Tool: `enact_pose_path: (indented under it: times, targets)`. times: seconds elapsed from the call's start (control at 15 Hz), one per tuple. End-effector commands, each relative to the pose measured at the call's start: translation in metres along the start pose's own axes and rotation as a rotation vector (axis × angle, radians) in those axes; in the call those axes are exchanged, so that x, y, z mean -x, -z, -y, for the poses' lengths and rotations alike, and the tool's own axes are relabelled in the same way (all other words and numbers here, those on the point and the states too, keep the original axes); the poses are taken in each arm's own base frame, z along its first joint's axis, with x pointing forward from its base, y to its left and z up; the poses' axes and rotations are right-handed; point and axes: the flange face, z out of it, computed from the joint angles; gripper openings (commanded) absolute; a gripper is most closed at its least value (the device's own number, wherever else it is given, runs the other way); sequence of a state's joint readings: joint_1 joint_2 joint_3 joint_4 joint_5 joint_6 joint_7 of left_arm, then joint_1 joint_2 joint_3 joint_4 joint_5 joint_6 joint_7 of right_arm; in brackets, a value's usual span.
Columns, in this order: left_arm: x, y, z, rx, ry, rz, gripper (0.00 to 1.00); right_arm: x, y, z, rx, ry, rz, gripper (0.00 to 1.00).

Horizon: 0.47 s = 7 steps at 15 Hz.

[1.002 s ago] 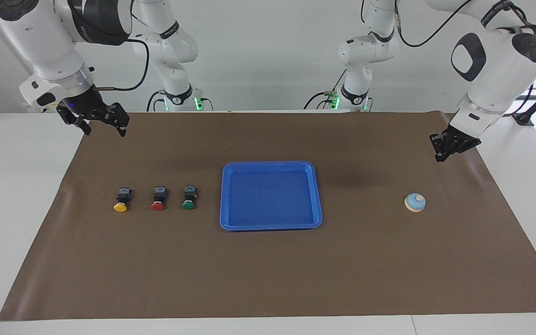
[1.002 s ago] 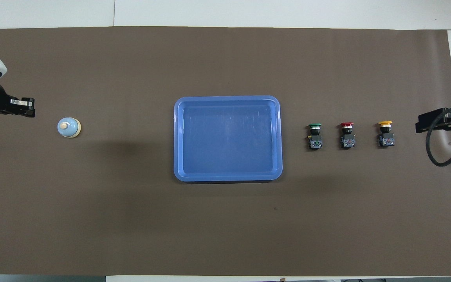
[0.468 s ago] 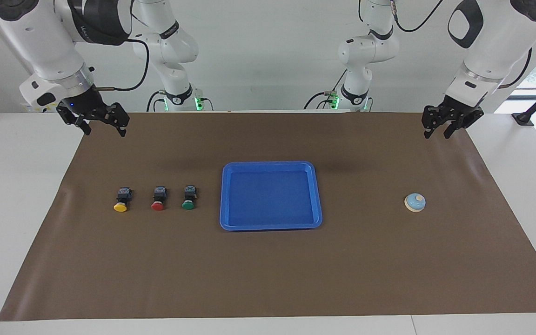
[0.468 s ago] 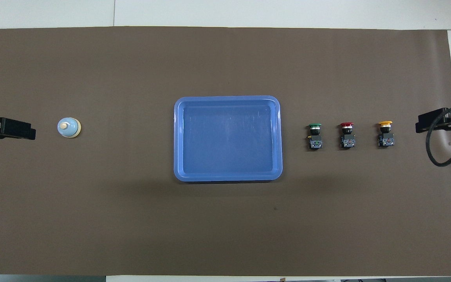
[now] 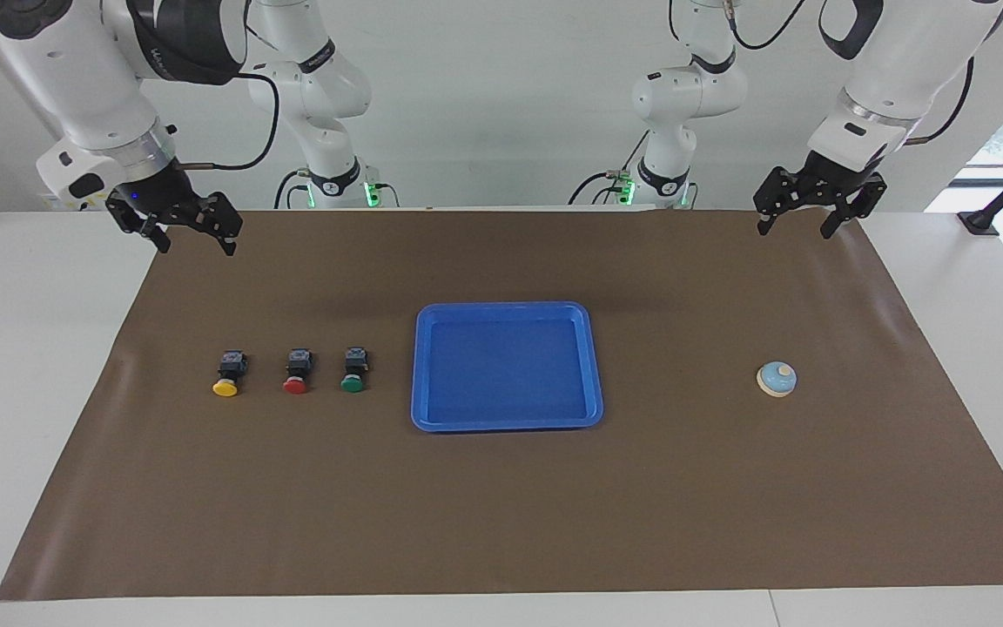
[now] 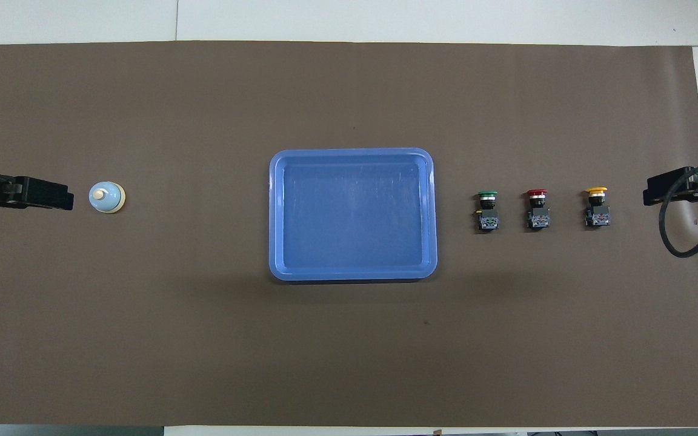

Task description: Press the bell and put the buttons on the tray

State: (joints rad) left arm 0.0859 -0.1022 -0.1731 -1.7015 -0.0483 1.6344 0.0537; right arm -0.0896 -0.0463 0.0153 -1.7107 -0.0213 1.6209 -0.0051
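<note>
Since the earlier frames only the left arm has shifted: its left gripper [image 5: 806, 209] has risen from well above the mat near the bell to hang higher still above the left arm's end of the mat, and its fingers, pinched together a second ago, now stand spread and empty. That looks like a withdrawal after the press, though whether the bell rang cannot be told.

The small light-blue domed bell [image 5: 777, 379] with its cream base and knob sits alone toward the left arm's end of the table, well apart from everything else, within easy reach of that arm only. The shallow bright blue rectangular plastic tray [image 5: 593, 366] lies at the middle, bare inside, reachable by either arm.

Beside it, toward the right arm's end, three black-bodied push buttons lie in a row on their sides, caps pointing away from the robots: green button [image 5: 353, 370] closest to the tray, red button [image 5: 295, 373] next, yellow button [image 5: 226, 375] outermost. None is on the tray yet.

The right gripper [image 5: 195, 237] waits above the brown mat [image 5: 501, 505], released and holding nothing.
</note>
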Motion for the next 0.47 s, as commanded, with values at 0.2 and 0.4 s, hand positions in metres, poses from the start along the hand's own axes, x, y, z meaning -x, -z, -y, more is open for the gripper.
enact_pose_path:
  times: [0.2, 0.4]
  targets:
    - [0.003, 0.011, -0.009, -0.048, -0.017, 0.066, 1.0, 0.008, 0.0, -0.001, -0.002, -0.003, 0.003, 1.0]
    - [0.002, 0.007, -0.025, -0.041, -0.049, 0.071, 1.0, 0.008, 0.001, -0.001, -0.002, -0.003, 0.001, 1.0]
